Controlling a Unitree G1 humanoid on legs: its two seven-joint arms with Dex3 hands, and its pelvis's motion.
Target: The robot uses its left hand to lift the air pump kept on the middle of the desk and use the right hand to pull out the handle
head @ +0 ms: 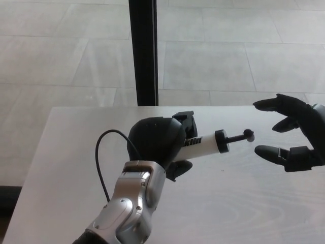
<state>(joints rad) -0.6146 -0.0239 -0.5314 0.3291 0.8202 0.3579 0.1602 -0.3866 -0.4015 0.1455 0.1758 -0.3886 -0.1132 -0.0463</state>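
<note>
My left hand (157, 145) is shut on the air pump (205, 143), holding it above the pale desk (228, 203). The pump has a white barrel with a black collar, and its thin black rod ends in a small knob, the handle (248, 133), pointing right. The rod shows a short way out of the barrel. My right hand (289, 134) is open just to the right of the knob, its fingers spread above and below it, a small gap away and not touching. The pump's left end is hidden behind my left hand.
A thin black cable (104, 152) loops up beside my left wrist. A black vertical post (142, 51) stands behind the desk's far edge, with grey tiled floor (228, 56) beyond it.
</note>
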